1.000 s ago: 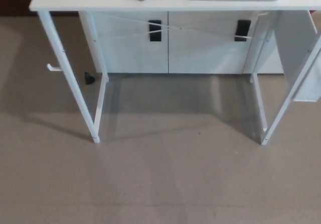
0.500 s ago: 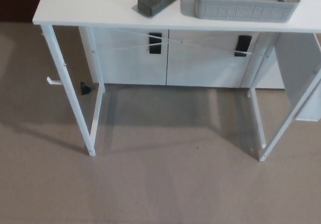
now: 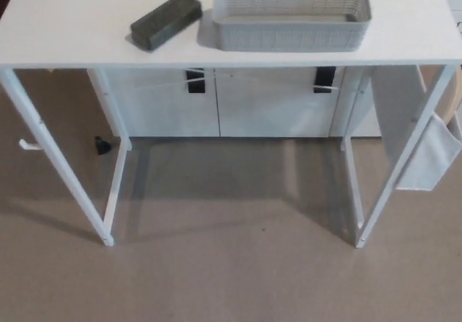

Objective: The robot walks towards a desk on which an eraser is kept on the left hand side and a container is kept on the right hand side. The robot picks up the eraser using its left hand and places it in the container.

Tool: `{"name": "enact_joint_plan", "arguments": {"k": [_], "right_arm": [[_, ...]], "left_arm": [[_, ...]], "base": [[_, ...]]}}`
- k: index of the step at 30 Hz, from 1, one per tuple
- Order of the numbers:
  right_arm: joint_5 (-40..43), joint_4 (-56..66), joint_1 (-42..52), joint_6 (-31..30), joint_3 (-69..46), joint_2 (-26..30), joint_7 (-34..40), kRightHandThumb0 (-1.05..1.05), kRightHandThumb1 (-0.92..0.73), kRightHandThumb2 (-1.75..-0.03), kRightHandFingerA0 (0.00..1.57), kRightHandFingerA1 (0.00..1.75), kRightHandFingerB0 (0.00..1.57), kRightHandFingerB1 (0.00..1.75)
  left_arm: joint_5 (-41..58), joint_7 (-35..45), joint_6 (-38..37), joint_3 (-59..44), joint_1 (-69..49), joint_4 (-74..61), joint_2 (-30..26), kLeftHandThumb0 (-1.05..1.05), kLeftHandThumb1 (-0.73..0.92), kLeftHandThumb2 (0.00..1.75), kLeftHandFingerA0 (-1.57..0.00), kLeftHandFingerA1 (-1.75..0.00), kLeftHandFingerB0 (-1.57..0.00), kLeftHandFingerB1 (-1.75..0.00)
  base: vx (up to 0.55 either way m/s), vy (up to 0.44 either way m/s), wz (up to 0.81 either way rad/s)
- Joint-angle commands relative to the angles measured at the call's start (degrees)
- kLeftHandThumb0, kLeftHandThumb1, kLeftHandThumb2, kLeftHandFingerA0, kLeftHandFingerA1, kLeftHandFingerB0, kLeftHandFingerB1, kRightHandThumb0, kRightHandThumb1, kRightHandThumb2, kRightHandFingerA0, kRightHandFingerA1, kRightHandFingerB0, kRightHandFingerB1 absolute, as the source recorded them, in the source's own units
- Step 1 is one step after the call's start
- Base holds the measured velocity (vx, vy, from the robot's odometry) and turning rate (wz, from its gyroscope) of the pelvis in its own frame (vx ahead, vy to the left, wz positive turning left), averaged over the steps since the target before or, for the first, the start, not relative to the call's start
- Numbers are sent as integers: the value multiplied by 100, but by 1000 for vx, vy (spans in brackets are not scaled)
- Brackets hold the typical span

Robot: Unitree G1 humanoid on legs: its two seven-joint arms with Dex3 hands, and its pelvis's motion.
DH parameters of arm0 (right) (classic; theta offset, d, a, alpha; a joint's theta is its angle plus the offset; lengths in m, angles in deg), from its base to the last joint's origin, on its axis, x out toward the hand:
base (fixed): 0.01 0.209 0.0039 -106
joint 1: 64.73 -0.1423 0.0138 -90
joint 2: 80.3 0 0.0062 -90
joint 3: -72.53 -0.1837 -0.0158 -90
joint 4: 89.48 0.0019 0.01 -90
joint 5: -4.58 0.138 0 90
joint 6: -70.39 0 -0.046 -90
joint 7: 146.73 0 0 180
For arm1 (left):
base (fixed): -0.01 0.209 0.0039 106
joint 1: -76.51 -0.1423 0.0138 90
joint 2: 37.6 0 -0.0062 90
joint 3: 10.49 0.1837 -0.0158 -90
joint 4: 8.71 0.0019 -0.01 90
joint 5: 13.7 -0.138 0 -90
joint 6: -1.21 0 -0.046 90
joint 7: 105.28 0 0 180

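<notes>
A white rectangular counter (image 3: 86, 40) on thin white metal legs is seen from above in the head view. A dark grey, block-shaped eraser (image 3: 165, 21) lies flat on the counter top, left of centre, and is set at a slant, its right end farther from the camera. A light grey, oblong plastic container (image 3: 291, 18) with perforated mesh walls stands upright on the counter to the right of the eraser; the two are near one another but apart, with a strip of bare top between them. A small dark thing lies inside the container, at its right end. Behind the counter legs a low white cabinet (image 3: 216, 109) with two black handles (image 3: 195, 80) is visible, and a white fabric pouch (image 3: 429, 156) hangs at the counter's right side. A small black object (image 3: 102, 146), too small to identify, rests on the beige carpeted floor (image 3: 231, 264) near the rear left leg. Neither robot hand is shown, so the state of the fingers cannot be told for either.
</notes>
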Motion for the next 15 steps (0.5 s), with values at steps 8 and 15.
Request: {"name": "enact_joint_plan", "arguments": {"k": [8,15], "right_arm": [[90,94,110,119,392,43,-330,-24,-36,-50,64,64,35,45],[-98,-22,151,416,723,109,-221,-31,-34,-50,68,65,38,45]], "left_arm": [[-374,-307,-329,673,-197,-119,-192,-39,64,59,-37,-40,-30,-30],[-317,-269,-338,825,-111,29,-273,-40,64,59,-36,-41,-30,-31]], "base": [[233,33,-6],[237,-49,8]]}}
